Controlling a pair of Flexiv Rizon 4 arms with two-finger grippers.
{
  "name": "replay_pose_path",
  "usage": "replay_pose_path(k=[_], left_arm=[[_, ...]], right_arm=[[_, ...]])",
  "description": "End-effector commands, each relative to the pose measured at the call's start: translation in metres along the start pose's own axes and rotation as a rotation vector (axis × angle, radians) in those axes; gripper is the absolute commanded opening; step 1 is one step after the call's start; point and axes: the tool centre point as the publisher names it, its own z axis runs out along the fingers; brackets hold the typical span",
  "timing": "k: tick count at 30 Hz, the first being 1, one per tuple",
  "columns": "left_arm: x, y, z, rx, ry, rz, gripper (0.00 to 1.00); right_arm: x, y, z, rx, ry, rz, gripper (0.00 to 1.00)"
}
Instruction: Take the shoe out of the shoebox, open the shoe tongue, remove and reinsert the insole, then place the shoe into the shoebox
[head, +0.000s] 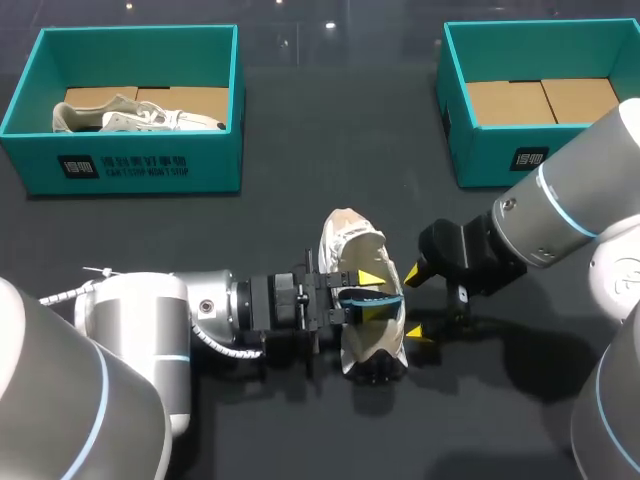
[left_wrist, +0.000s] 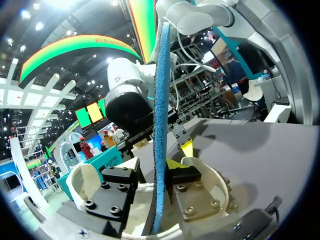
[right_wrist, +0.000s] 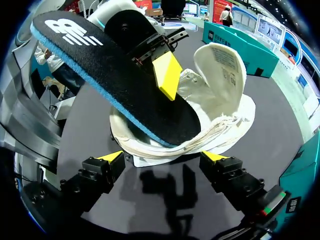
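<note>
A white shoe (head: 350, 240) lies on the dark table, tongue (right_wrist: 220, 62) folded open. Its black insole with a blue edge (head: 368, 297) stands tilted, toe end inside the shoe (right_wrist: 220, 125), heel end raised. My left gripper (head: 375, 296) straddles the raised insole (left_wrist: 161, 100). One yellow fingertip (right_wrist: 167, 75) rests against its top face, and a gap shows on the other side, so the gripper is open. My right gripper (head: 416, 303) hangs open just right of the shoe, nothing between its fingers (right_wrist: 112, 160).
A teal shoebox (head: 490, 150) with cardboard in its bottom stands at the back right. A second teal box (head: 130, 170) at the back left holds another pale shoe (head: 140, 117). Dark tabletop lies between the boxes and the shoe.
</note>
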Motion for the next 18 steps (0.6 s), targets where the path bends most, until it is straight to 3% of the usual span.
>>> replay_pose_path(k=[1,5,6,7,8,18], left_arm=[[0.0041,-0.0105,0.0012,-0.050,-0.013,0.010,0.30],[0.0069,-0.0150,0.0014,-0.061,-0.008,0.022,0.23],[0.0078,-0.0159,0.0015,-0.062,-0.007,0.023,0.17],[0.0081,-0.0164,0.0016,-0.064,-0.005,0.026,0.04],[0.0086,-0.0167,0.0017,-0.070,-0.003,0.034,0.00],[0.0122,-0.0097,0.0024,-0.045,0.018,0.064,0.00]], right_arm=[[0.0014,-0.0001,0.0009,0.001,-0.003,0.000,1.00],[0.0014,-0.0001,0.0009,0.001,-0.003,0.000,1.00],[0.0014,-0.0001,0.0009,0.001,-0.003,0.000,1.00],[0.0014,-0.0001,0.0009,0.001,-0.003,0.000,1.00],[0.0014,-0.0001,0.0009,0.001,-0.003,0.000,1.00],[0.0014,-0.0001,0.0009,0.001,-0.003,0.000,1.00]])
